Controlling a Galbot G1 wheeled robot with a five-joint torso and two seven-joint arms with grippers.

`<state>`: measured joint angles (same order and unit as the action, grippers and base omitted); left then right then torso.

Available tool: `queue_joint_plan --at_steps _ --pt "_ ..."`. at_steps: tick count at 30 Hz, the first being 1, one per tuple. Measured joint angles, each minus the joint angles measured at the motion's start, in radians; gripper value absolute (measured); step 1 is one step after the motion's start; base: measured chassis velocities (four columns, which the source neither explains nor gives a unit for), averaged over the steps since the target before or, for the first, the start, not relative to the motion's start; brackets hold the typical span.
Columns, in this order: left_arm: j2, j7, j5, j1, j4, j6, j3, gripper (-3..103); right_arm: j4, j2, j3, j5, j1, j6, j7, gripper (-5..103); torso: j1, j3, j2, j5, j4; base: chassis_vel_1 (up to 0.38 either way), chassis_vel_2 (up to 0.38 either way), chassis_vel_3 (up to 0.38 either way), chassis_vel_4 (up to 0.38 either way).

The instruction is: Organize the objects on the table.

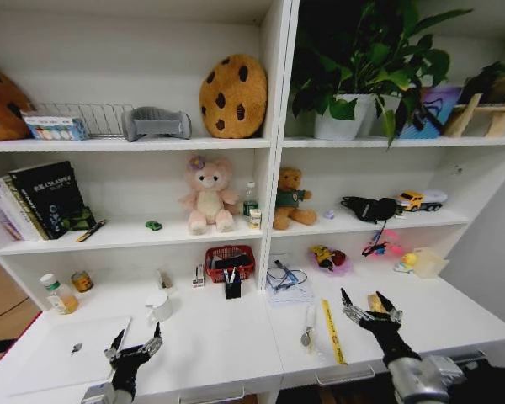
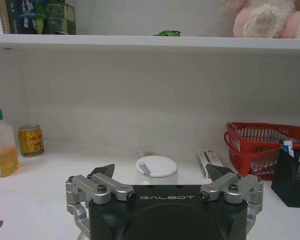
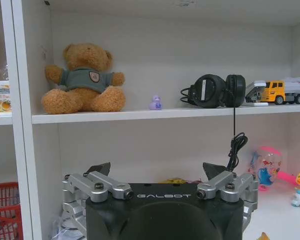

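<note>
A slim silver laptop (image 1: 71,343) lies flat at the left end of the white table (image 1: 219,341). Just right of it my left gripper (image 1: 135,345) hovers open over the front edge, facing a white mug (image 2: 156,169). My right gripper (image 1: 369,307) is open above the table's right half, its fingertips beside a small gold packet (image 1: 375,301). A tiny green toy car (image 1: 153,225) sits on the shelf above, also in the left wrist view (image 2: 166,33). Pens stand in a black holder (image 1: 232,284).
A red basket (image 1: 230,261), a drink bottle (image 1: 59,295) and a can (image 1: 82,281) line the back wall. A yellow ruler (image 1: 331,331) and a wrapped spoon lie mid-table. Plush toys, headphones (image 3: 215,91) and a toy truck (image 1: 421,200) fill the shelves.
</note>
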<state>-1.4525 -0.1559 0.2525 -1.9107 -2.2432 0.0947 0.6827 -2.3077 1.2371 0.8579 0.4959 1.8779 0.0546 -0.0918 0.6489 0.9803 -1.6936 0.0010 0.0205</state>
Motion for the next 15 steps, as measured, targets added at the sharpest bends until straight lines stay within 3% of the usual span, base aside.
queue_joint_plan --at_steps 3,15 --pt "0.000 0.000 -0.001 0.002 0.000 0.000 -0.001 100 -0.002 0.025 -0.003 -0.008 0.025 -0.034 0.014 100 0.000 0.000 0.000 -0.0001 0.0000 0.000 0.000 0.000 0.000" --pt "-0.006 0.000 -0.005 -0.007 -0.007 0.000 0.002 100 -0.011 0.051 -0.032 -0.016 0.036 -0.036 0.022 100 0.000 0.000 0.000 -0.0002 -0.0001 0.000 0.000 0.000 0.000"
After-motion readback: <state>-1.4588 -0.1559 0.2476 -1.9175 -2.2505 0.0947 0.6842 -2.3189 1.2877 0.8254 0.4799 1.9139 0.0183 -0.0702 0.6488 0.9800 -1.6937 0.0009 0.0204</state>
